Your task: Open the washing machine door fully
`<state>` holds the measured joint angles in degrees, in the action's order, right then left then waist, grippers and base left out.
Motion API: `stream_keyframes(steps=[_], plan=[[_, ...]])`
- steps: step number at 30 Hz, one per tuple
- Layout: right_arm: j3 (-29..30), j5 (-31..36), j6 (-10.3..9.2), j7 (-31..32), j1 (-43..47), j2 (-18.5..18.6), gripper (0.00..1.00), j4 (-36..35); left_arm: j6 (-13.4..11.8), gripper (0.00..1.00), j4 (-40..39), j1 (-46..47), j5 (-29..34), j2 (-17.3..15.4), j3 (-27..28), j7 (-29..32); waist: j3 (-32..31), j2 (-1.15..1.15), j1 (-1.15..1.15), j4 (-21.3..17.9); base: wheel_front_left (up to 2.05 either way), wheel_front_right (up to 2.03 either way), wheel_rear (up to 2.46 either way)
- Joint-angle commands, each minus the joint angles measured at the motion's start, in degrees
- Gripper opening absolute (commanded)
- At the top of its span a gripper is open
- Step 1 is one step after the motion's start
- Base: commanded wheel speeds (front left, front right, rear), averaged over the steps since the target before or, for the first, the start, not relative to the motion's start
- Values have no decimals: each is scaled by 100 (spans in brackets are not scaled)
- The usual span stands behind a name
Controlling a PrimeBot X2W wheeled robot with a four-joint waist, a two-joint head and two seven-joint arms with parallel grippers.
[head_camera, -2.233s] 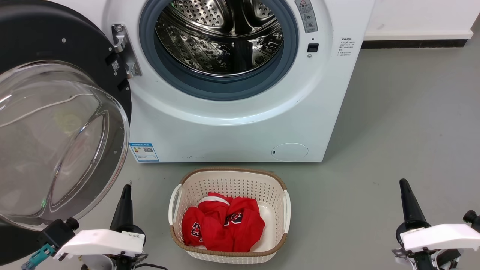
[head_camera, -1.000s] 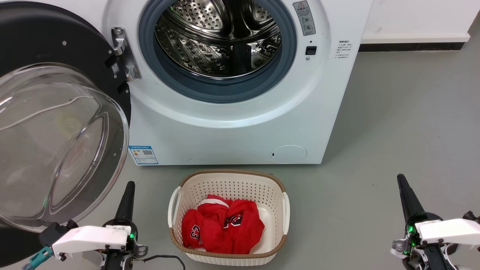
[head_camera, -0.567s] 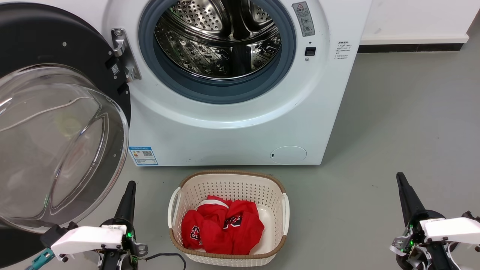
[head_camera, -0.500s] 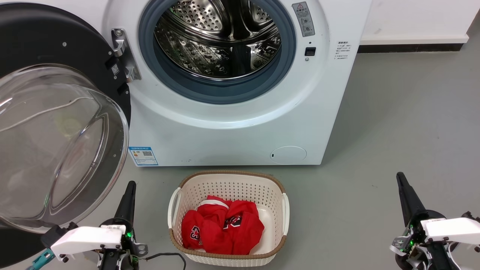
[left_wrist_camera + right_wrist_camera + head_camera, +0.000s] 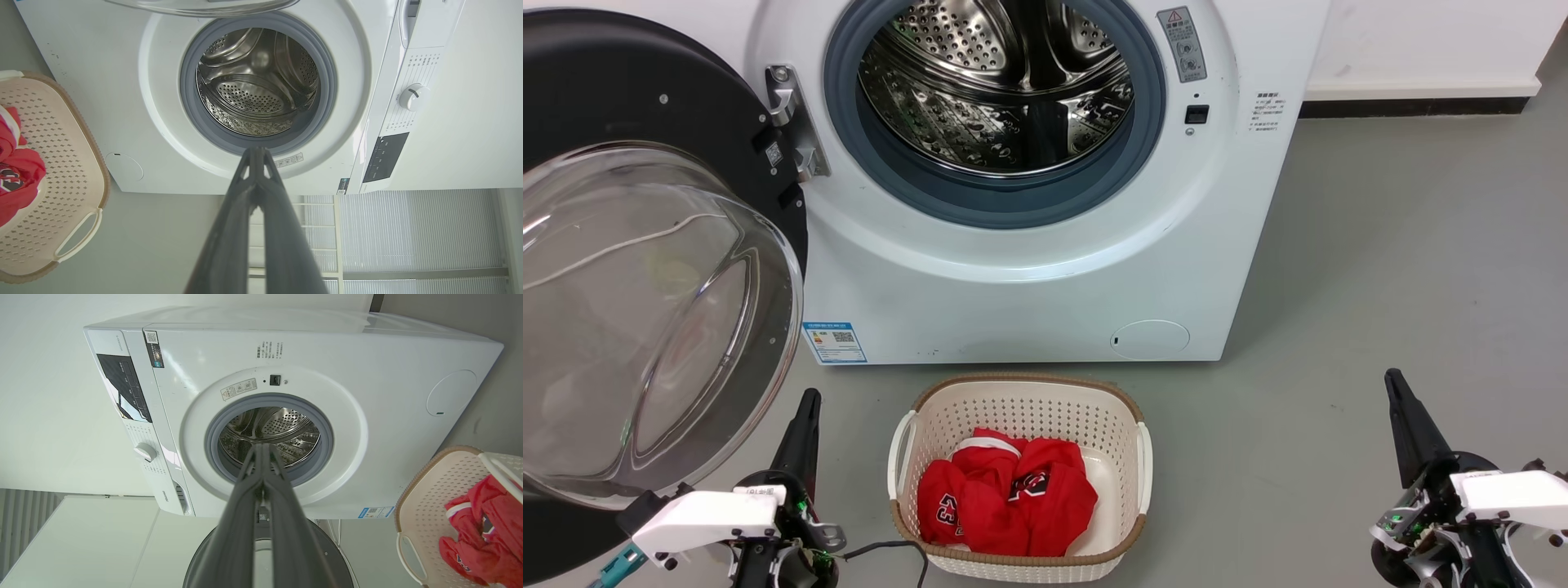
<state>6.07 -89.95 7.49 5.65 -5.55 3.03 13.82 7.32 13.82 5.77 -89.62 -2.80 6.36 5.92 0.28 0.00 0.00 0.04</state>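
The big round black glass-bowl door [image 5: 654,269] stands wide open, left of the white washing machine [image 5: 1013,294]. The job looks done. The left gripper [image 5: 809,402] and right gripper [image 5: 1395,390] are pinched together, empty.

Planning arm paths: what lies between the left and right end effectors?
In the head view, a white basket of red clothes sits between them.
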Motion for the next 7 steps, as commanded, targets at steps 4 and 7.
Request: stream_keyframes(steps=[4,7], plan=[[19,-219,0,59,-96,19,0,22,27,0,31,71,-220,-15,26,60,-7,0,0,-3,0,0,0],[24,-273,0,81,-96,16,0,26,28,0,37,78,-285,-15,28,81,-11,0,0,-4,0,0,0]])
